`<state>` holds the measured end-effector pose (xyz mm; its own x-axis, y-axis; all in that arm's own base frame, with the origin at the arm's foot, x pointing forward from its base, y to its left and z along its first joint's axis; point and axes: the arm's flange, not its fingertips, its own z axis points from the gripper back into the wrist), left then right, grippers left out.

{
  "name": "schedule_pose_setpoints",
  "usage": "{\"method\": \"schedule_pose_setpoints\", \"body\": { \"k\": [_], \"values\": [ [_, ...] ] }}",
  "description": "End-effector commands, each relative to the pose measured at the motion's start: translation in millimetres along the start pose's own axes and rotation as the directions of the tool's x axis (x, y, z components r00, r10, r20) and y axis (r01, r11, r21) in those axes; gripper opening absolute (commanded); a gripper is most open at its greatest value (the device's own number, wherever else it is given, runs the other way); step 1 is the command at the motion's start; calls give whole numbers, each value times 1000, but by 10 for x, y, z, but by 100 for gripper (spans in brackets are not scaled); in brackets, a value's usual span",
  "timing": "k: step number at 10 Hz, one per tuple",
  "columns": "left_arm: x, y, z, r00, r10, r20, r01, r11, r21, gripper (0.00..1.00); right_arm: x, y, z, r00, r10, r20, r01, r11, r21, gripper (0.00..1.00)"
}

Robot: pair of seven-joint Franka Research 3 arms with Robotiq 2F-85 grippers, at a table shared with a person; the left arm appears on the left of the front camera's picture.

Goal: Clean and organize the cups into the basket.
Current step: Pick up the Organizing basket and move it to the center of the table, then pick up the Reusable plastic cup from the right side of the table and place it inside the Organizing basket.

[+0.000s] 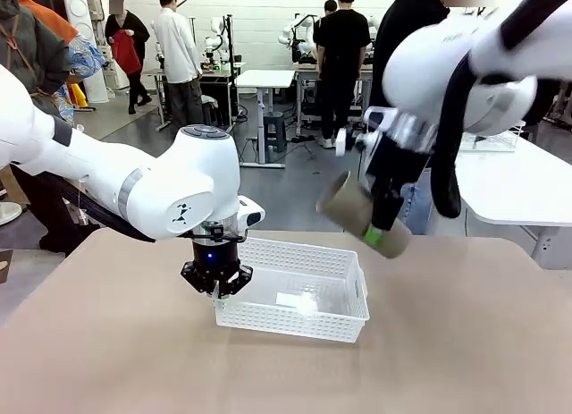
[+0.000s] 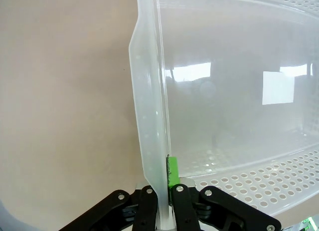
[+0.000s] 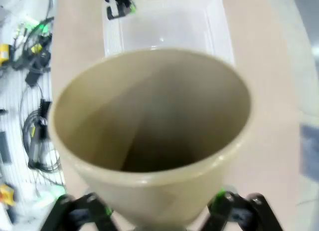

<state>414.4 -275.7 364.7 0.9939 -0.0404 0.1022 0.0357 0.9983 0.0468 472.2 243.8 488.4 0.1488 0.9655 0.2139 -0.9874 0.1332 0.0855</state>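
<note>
Left wrist view: left gripper (image 2: 162, 183) pinches basket (image 2: 149, 116) wall; front view: right gripper (image 1: 381, 232) clasps tan cup (image 1: 344, 200) aloft.

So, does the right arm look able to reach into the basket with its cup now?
Probably yes. The right pincer holds the tan cup in the air near the right end of the basket. The left pincer is shut on its left wall only, so the open top seems free.
</note>
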Motion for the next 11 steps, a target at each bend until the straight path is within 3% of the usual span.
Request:
{"method": "schedule_pose_setpoints", "body": {
  "k": [1, 3, 5, 6, 11],
  "values": [
    [0, -23, 11, 1000, 2, 9, -2, 1000, 4, 0, 184, -168, -135, 990, 43, -131, -35, 997, 64, 82],
    [0, -23, 11, 1000, 2, 9, -2, 1000, 4, 0, 194, -124, -547, 979, 136, -153, -118, 985, 123, 82],
    [0, -23, 11, 1000, 2, 9, -2, 1000, 4, 0, 156, -45, -613, 979, 195, -65, -189, 977, 96, 82],
    [0, -23, 11, 1000, 2, 9, -2, 1000, 4, 0, 183, -84, -693, 981, 115, -154, -97, 988, 121, 82],
    [0, -23, 11, 1000, 2, 9, -2, 1000, 4, 0, 183, -84, -693, 981, 115, -154, -97, 988, 121, 82]
  ]
}}
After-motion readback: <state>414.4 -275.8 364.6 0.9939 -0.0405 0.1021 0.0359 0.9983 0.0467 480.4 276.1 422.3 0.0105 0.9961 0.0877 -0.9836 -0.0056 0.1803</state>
